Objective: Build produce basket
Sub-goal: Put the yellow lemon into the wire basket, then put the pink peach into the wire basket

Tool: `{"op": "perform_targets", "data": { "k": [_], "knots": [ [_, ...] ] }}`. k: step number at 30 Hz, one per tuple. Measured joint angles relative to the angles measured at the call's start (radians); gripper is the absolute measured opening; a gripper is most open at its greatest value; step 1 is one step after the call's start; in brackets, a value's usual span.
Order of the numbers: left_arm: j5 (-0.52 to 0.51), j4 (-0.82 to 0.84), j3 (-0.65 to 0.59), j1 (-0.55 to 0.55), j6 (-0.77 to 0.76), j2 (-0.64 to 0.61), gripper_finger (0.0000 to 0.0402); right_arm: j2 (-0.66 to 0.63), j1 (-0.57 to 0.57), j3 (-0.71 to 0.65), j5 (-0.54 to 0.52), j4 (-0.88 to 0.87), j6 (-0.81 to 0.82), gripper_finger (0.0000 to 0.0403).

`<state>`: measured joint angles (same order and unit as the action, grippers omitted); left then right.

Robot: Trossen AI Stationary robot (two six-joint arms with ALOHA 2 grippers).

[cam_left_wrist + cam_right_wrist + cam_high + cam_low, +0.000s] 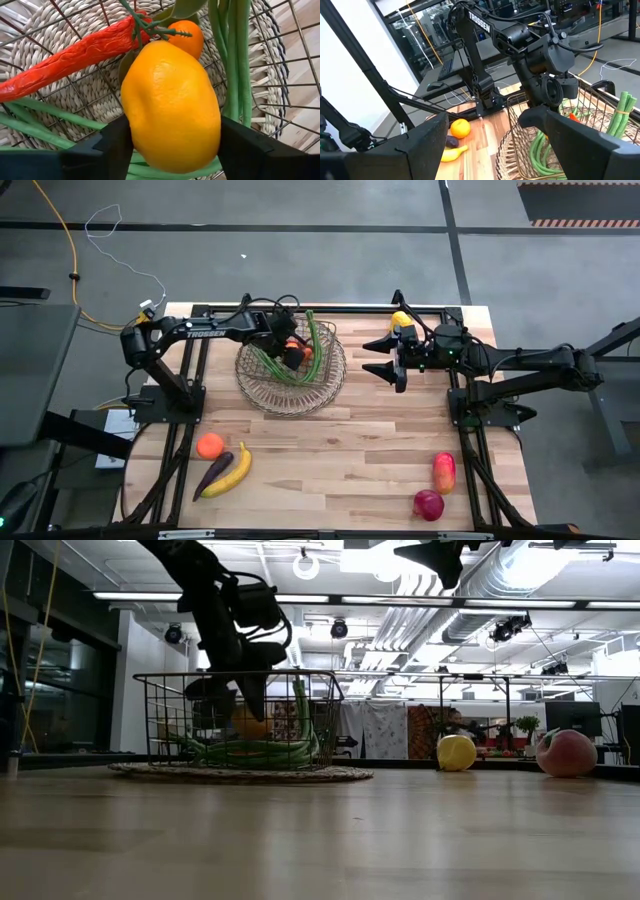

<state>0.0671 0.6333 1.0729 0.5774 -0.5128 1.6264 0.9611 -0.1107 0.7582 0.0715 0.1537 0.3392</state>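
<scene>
A pale wooden table (340,450) carries a round woven mat (240,773) with the wire basket (291,370) standing on it. Near the front left lie an orange (209,445), a purple eggplant (213,474) and a banana (231,472), close together. A lemon (400,319) sits at the back right, a red apple and a red-yellow fruit at the front right.

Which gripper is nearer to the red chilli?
Left. The left gripper is inside the basket, beside the red chilli; the right gripper hovers outside it.
</scene>
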Motion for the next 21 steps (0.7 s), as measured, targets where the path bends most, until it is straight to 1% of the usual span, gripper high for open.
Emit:
{"op": "perform_targets", "data": {
  "k": [6, 9, 14, 18, 21],
  "knots": [
    [-0.001, 0.008, -0.001, 0.0, 0.015, -0.005, 0.0283, 0.0, 0.0, 0.0, 0.0, 0.0, -0.001, 0.0319],
    [0.001, 0.013, 0.002, 0.006, 0.008, -0.017, 0.0298, 0.0, 0.0, 0.0, 0.0, 0.0, 0.0, 0.0319],
    [0.005, 0.023, 0.032, 0.019, -0.005, -0.055, 0.0305, 0.0, 0.0, 0.0, 0.0, 0.0, -0.003, 0.0319],
    [0.008, 0.011, 0.048, 0.021, -0.007, -0.113, 0.0305, 0.0, 0.0, 0.0, 0.0, 0.0, -0.003, 0.0319],
    [0.008, 0.002, 0.048, 0.018, 0.025, -0.164, 0.0305, 0.0, 0.0, 0.0, 0.0, 0.0, 0.0, 0.0319]
  ]
}}
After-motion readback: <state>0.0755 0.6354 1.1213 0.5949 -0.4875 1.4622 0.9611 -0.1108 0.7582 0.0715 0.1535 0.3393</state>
